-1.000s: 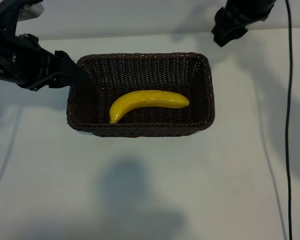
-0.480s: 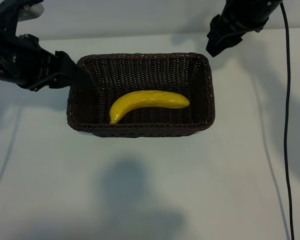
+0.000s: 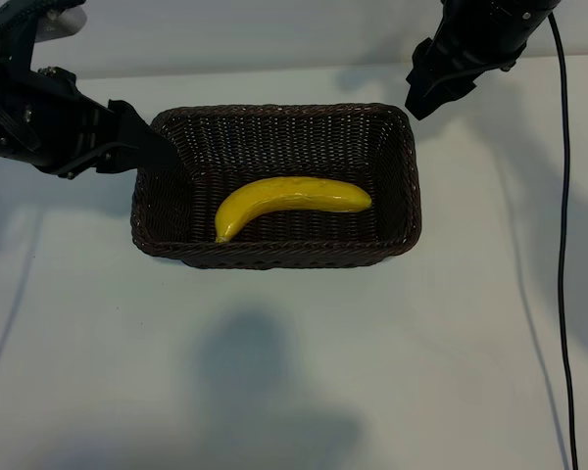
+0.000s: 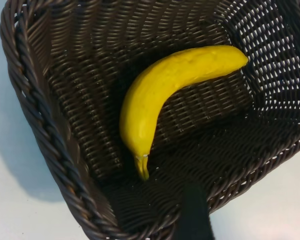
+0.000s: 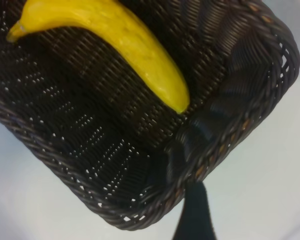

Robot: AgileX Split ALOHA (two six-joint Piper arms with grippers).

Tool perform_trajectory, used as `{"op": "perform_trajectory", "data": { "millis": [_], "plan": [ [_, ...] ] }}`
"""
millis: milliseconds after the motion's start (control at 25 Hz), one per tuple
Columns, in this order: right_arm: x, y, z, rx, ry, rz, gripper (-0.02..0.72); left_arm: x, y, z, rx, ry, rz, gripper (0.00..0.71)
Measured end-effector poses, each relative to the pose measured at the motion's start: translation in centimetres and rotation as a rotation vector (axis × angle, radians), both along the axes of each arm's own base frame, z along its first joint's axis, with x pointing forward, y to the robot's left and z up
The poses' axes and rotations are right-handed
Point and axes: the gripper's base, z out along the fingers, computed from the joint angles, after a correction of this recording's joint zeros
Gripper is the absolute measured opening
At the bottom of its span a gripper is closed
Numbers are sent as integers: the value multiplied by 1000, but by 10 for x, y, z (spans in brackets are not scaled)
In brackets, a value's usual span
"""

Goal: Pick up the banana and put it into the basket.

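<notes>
Banana (image 3: pixel 290 201) lying free on the floor of the basket (image 3: pixel 404 211), between the two sets of fingers and touched by neither. Left gripper (image 3: pixel 149 149) at the rim's left corner, fingers apart, empty; right gripper (image 3: pixel 423 86) above the far right corner, fingers apart, empty. Likely risk: a finger catching the wicker rim, dragging or tipping basket across the surface (image 3: pixel 294 372). No brand, label or writing legible anywhere.

The basket (image 3: pixel 274 184) lies open from above, and only the banana (image 3: pixel 292 201) occupies its floor. The left gripper (image 3: pixel 162 154) crowds the basket's left rim, while the right gripper (image 3: pixel 416 93) hangs beside its far right corner. The white table (image 3: pixel 274 372) nearer than the basket offers unobstructed room.
</notes>
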Motion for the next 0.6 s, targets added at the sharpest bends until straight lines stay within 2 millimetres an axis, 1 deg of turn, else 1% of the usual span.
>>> {"op": "perform_trajectory", "data": {
  "millis": [360,600],
  "plan": [
    [0,-1,0,-10,-1,-6,566,0,0,0,-1,0,2,585],
    [2,-5,-1,-54,-7,-39,595,0,0,0,-1,-1,2,585]
  ]
}}
